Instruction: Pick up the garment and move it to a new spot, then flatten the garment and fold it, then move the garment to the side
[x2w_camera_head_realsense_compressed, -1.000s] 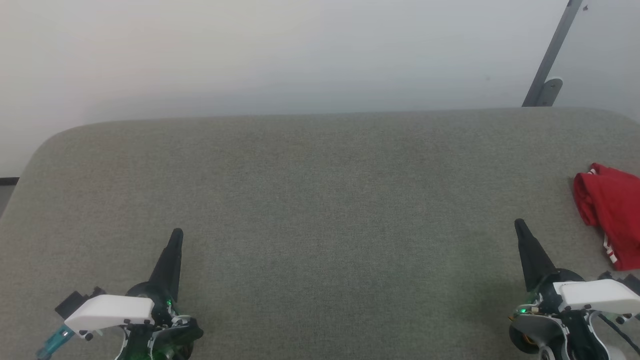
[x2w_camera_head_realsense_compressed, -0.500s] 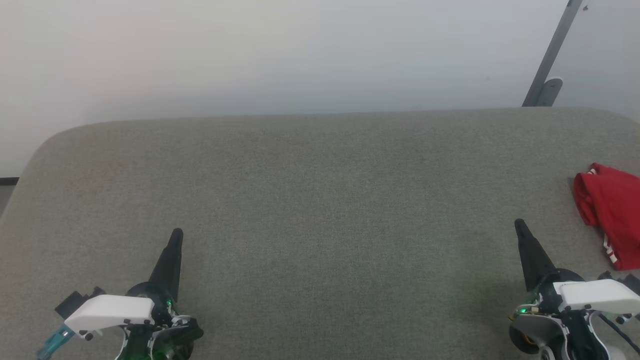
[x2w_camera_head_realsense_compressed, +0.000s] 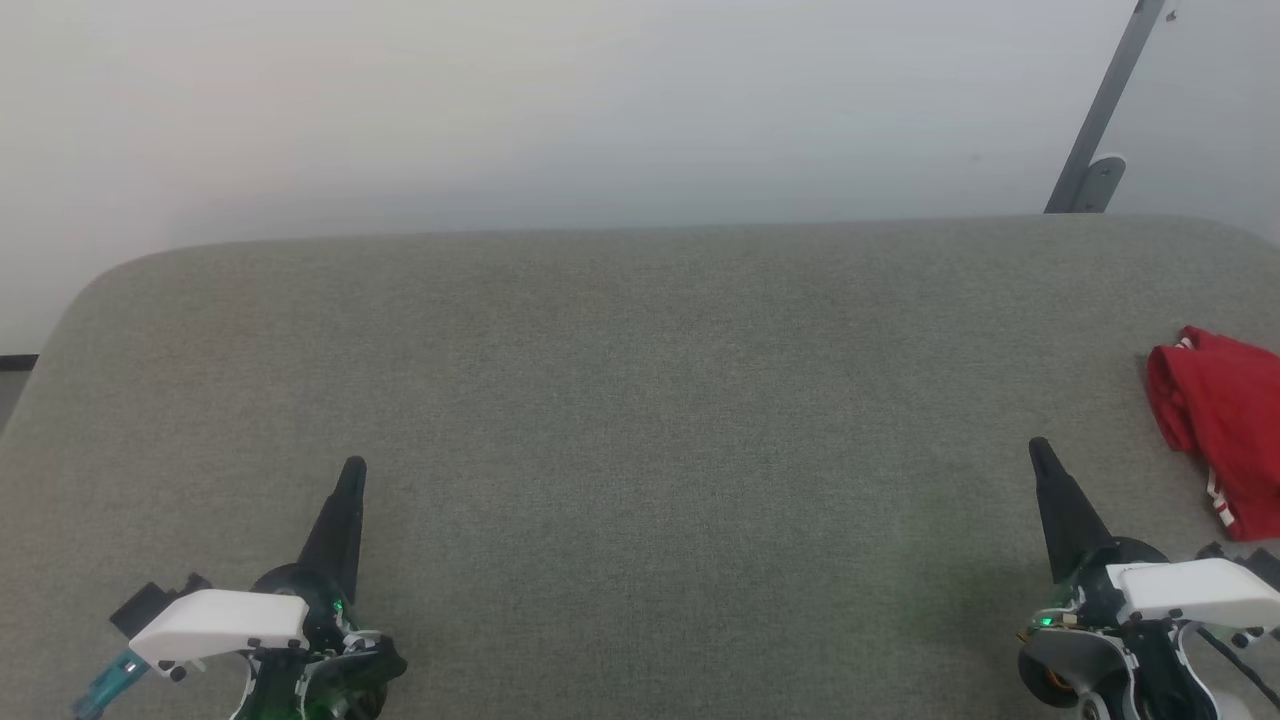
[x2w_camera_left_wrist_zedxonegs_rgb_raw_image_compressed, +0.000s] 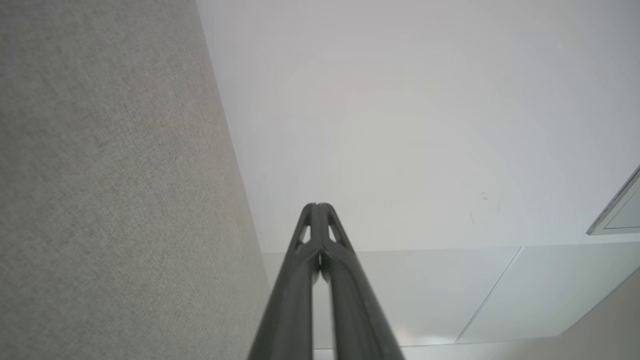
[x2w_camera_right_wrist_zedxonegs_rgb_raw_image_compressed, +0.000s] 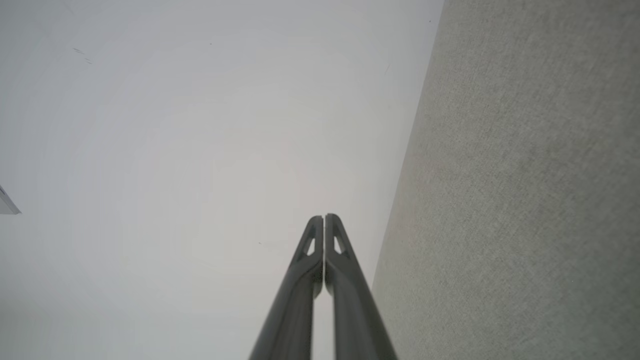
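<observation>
The red garment (x2w_camera_head_realsense_compressed: 1222, 425) lies bunched at the right edge of the head view, partly cut off, a red-white striped trim showing along its lower edge. My right gripper (x2w_camera_head_realsense_compressed: 1038, 448) rests at the lower right, a little left of the garment and apart from it, fingers pressed together and holding nothing. At the lower left, far from the garment, my left gripper (x2w_camera_head_realsense_compressed: 354, 466) is also shut and empty. The left wrist view has the left gripper (x2w_camera_left_wrist_zedxonegs_rgb_raw_image_compressed: 317, 205) closed tip to tip; the right wrist view has the right gripper (x2w_camera_right_wrist_zedxonegs_rgb_raw_image_compressed: 324, 216) the same.
A wide grey fabric-covered surface (x2w_camera_head_realsense_compressed: 640, 400) spreads before me, with rounded far corners. Behind it is a pale wall (x2w_camera_head_realsense_compressed: 560, 100). A grey metal bracket (x2w_camera_head_realsense_compressed: 1100, 140) slants up the wall at the far right.
</observation>
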